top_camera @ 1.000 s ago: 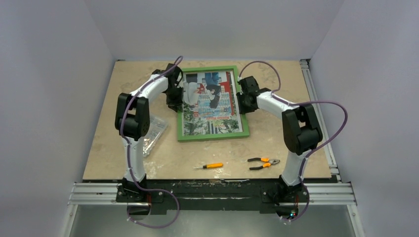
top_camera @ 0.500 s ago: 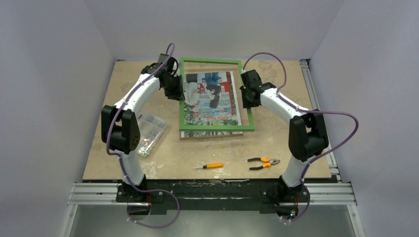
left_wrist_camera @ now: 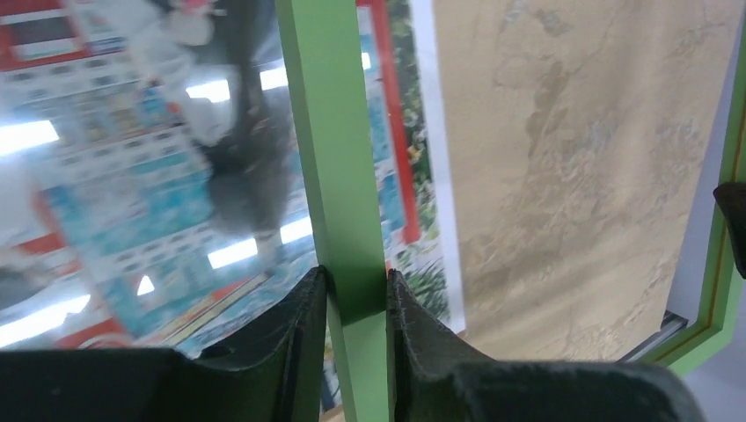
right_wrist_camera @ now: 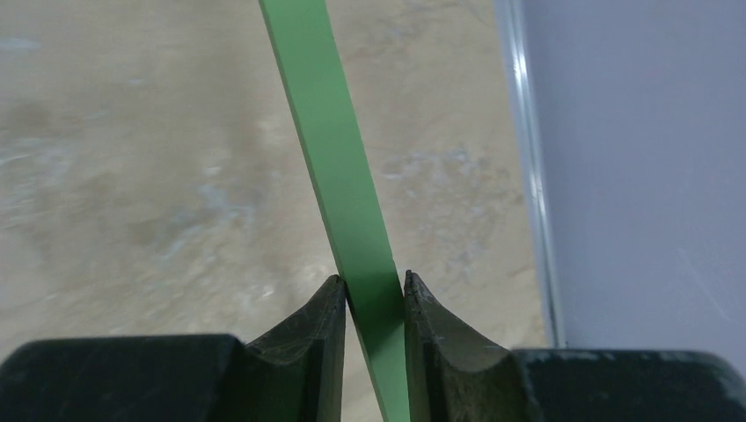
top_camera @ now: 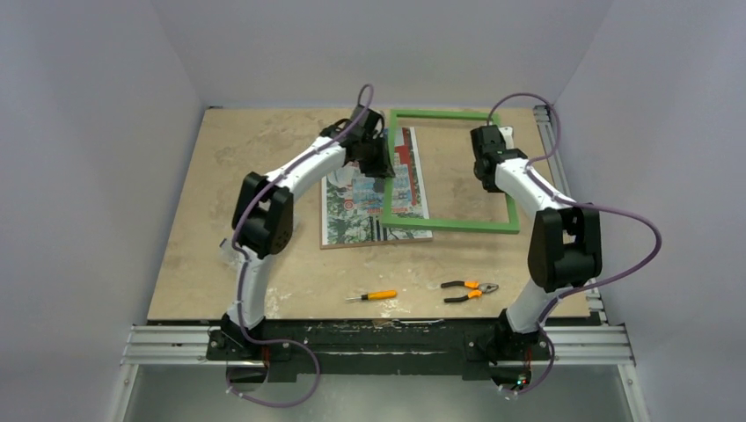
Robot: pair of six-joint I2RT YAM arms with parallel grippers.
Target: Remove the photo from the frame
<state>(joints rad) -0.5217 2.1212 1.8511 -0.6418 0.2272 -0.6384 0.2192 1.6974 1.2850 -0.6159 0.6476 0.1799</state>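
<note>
Since each arm pinches one long side, the frame [top_camera: 449, 226] hangs level between them, which I judge is meant to stop the thin border from twisting as it clears the print. The left end effector [left_wrist_camera: 354, 281] is nearly closed, its two dark fingers [left_wrist_camera: 303, 325] pressed against either face of the left green rail. Below and to the left of that rail lies the photo [top_camera: 352, 211], flat on the table [top_camera: 237, 158] with its picture side up and glare from the lights across it. Its right part shows through the frame's opening, while most of it lies outside to the left, so the two seem already parted and what is left is to carry the border clear. Through the rest of the opening only bare table shows. The right end effector [right_wrist_camera: 374, 286] is likewise almost shut, gripping the right rail edge-on, near the table's right margin.

The table is a beige, marbled slab. Towards its near edge an orange-handled screwdriver [top_camera: 371, 295] lies left of a pair of pliers [top_camera: 469, 289], both well apart from the frame. A metal rail [top_camera: 563, 185] runs along the right side, and pale, plain walls [top_camera: 106, 132] close in on the left, back and right.
</note>
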